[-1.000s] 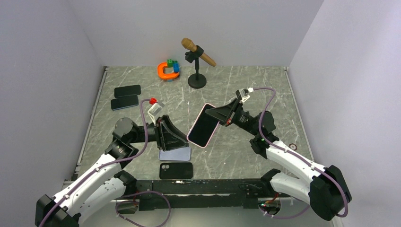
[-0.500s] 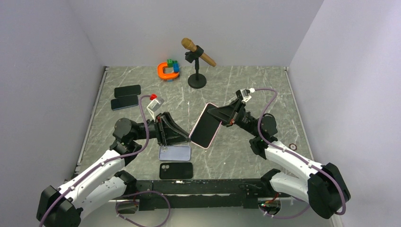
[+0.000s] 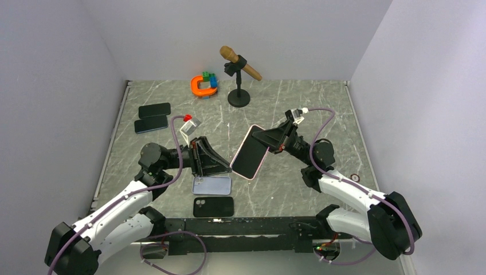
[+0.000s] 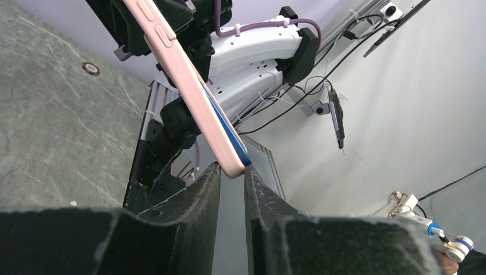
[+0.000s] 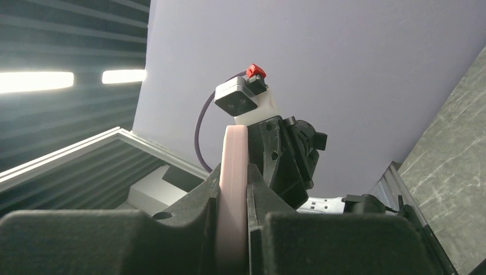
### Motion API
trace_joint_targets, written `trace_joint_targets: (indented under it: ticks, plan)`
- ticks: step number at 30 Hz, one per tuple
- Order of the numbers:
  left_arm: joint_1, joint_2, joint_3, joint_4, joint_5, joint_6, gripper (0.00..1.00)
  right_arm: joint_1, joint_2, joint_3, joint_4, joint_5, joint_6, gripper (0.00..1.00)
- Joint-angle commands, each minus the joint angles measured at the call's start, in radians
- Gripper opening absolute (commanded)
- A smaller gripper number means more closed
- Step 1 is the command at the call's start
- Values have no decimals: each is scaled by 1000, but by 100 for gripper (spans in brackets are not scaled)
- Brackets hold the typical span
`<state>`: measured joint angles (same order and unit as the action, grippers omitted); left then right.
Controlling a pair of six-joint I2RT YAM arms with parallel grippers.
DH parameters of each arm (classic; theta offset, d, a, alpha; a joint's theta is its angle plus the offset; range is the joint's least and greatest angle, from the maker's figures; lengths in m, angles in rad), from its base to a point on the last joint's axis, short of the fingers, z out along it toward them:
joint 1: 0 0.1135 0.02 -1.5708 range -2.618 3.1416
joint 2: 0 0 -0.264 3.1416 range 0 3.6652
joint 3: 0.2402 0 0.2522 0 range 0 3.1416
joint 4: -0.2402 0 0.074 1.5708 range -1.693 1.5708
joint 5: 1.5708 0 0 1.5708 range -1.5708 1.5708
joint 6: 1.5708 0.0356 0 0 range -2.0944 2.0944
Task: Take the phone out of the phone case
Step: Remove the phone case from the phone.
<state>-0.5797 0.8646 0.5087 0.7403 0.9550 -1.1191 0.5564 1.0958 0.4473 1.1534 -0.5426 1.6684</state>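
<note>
The phone in its pink case hangs tilted in the air above the table's middle. My right gripper is shut on its upper end; in the right wrist view the pink case edge is pinched between the two pads. My left gripper is at the phone's lower left corner. In the left wrist view the pink case shows a blue phone edge along it. The case's corner sits just inside my left gripper, touching both narrow-set fingertips.
A lilac case and a black case lie on the table below the left gripper. Two dark phones lie at the far left. A microphone stand and an orange toy stand at the back.
My left gripper has closed further at the phone's lower corner. The right gripper has kept the phone in nearly the same place.
</note>
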Motion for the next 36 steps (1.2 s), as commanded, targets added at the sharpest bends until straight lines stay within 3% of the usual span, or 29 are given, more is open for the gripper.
trace_joint_targets:
  ticks: [1,9,17,20,25,28,30,32,36]
  plan:
    - [21,45,-44,17,-15,17,25,11,-54,39,163,7,100,0]
    - [36,79,-44,-17,-20,22,24,38,-87,70,107,8,72,0]
    - [31,80,63,-348,-62,171,28,127,-6,116,151,30,29,0]
    - [22,80,63,-348,-72,165,28,166,28,154,153,29,-8,0]
    - [-23,74,55,-333,-102,161,39,244,26,220,-7,65,-169,0]
    - [-61,83,67,-305,-112,149,41,273,44,230,-6,77,-189,0]
    - [-78,89,77,-305,-125,153,39,282,59,226,11,86,-184,0]
    - [-86,90,91,-343,-155,179,31,298,68,223,6,101,-191,0]
    - [-98,85,175,-621,-344,332,0,332,75,220,-23,134,-229,0]
